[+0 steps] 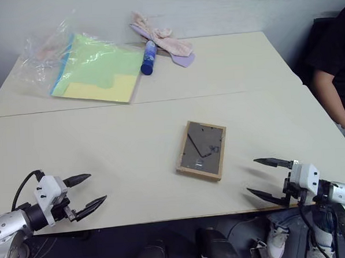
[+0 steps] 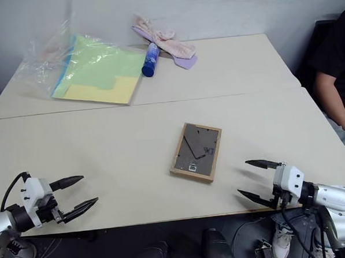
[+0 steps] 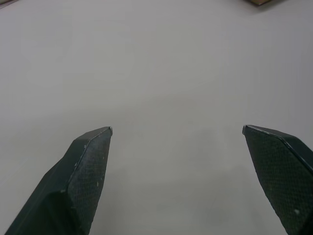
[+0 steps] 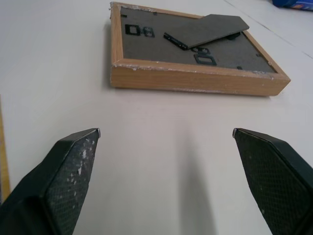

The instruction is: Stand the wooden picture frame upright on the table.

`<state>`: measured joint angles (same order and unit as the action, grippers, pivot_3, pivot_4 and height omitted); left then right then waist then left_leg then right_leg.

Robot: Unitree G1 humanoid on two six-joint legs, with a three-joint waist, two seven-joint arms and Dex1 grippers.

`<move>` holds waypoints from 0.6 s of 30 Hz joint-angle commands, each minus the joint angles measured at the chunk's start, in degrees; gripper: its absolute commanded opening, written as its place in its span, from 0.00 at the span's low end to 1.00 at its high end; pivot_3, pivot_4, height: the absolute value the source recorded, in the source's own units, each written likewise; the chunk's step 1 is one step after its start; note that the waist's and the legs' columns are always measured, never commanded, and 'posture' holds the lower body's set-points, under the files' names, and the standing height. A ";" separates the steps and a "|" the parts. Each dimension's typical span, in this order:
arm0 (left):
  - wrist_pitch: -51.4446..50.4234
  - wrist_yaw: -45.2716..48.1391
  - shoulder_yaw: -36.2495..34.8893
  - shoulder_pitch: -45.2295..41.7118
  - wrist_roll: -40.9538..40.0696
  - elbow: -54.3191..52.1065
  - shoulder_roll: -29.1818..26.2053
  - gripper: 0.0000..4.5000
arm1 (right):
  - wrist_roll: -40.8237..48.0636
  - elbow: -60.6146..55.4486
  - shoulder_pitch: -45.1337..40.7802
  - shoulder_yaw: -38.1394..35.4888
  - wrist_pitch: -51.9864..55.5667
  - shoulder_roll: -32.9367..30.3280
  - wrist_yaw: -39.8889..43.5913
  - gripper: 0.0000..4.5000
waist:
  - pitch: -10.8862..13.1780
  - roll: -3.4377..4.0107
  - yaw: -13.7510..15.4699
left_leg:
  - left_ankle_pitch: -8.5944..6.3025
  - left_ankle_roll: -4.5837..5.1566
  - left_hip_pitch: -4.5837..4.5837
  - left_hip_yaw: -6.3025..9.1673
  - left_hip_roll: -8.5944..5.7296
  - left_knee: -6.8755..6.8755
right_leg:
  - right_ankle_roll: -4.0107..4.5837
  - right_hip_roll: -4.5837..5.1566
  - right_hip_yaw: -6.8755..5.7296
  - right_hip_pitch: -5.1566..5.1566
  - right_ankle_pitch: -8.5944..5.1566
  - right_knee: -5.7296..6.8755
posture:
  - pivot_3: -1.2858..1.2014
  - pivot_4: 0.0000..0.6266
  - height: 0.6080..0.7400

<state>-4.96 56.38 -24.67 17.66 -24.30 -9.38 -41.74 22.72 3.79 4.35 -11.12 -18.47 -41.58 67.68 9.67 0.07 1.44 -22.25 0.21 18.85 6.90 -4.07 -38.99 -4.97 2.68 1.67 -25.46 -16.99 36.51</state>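
**Frame flat on its face, both grippers spread wide**

The small light-wood picture frame lies back-up just right of centre in the head view, dark grey backing board showing, on the pale beige table. Left gripper sits lower left, right gripper lower right, both with fingers wide apart, holding nothing, well clear of the frame.

No legible text, label, brand or number on any object.
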 commanded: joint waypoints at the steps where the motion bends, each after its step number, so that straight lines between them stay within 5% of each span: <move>1: -0.25 0.58 -1.52 0.03 -1.43 -1.15 -0.76 1.00 | 0.92 -2.13 -0.22 0.02 1.29 0.77 -1.23 0.99 | 0.00 0.00 0.07 | 0.00 0.00 0.00 0.00 0.00 -0.01 | 0.00 0.00 0.00 0.00 0.00 0.00 | 0.52 0.24 1.00; 4: -7.23 0.15 -0.61 -2.52 -6.88 -5.01 -1.17 1.00 | 1.51 -4.25 -0.33 0.42 4.22 0.92 -2.31 0.99 | 0.00 -0.01 0.09 | 0.00 0.00 0.01 0.01 0.00 -0.02 | -0.01 0.00 0.00 0.00 0.00 0.01 | 0.52 0.24 1.00; 7: -13.01 -1.71 5.56 -10.37 -7.15 -10.14 -2.50 0.92 | 0.81 -5.72 -1.70 1.43 10.32 0.36 -5.15 0.86 | 0.00 -0.01 0.40 | 0.00 0.00 0.05 0.07 0.00 -0.10 | -0.02 0.01 -0.02 0.00 0.02 0.03 | 0.52 0.24 1.00; 18: -13.38 -9.77 34.64 -41.58 13.31 8.00 9.56 0.25 | -12.09 3.52 -16.32 9.51 11.86 4.41 -13.52 0.09 | -0.05 0.03 -0.82 | 0.01 -0.01 0.08 -0.09 -0.03 -0.12 | -0.07 -0.13 0.09 -0.21 0.07 0.13 | 0.52 0.24 1.00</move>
<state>-20.58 47.27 7.75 -22.03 -14.21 -3.86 -32.84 12.05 7.26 -10.12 -2.81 -6.87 -37.87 55.47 9.61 0.11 0.63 -22.24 0.21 19.00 6.80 -4.09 -39.13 -5.03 2.55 1.76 -25.74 -16.92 36.66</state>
